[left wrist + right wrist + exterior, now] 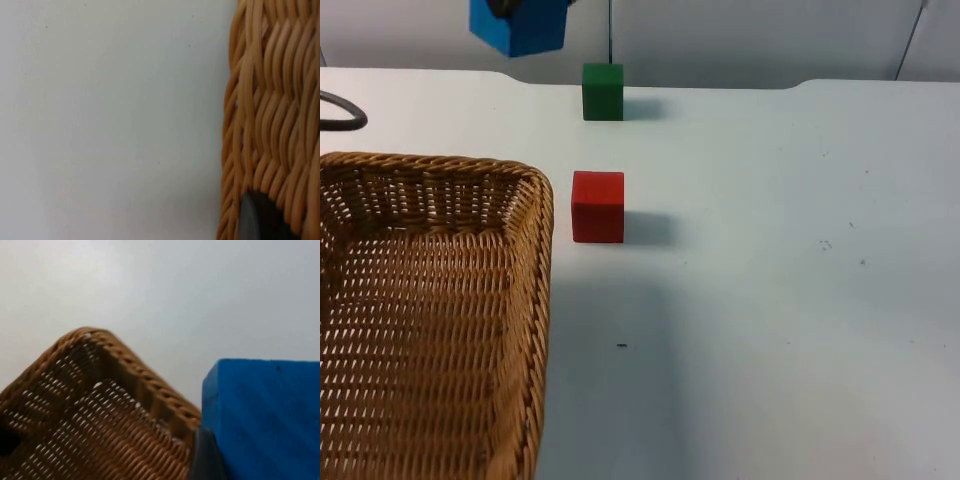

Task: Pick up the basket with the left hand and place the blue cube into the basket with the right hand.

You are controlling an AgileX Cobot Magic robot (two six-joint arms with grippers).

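The woven wicker basket [430, 310] looms large at the left of the top view, raised above the white table, and casts a shadow to its right. My left gripper is shut on its rim: one black fingertip [260, 220] lies against the wicker wall [275, 115]. The blue cube [520, 25] hangs high at the back, above and beyond the basket's far right corner. My right gripper [508, 6] is shut on it. In the right wrist view the blue cube [265, 420] sits close by, with the basket's corner [100, 410] to the left of it.
A red cube [597, 206] stands on the table [770, 280] just right of the basket's far corner. A green cube [603, 91] stands farther back near the grey partition wall [750, 40]. Bare table stretches to the right.
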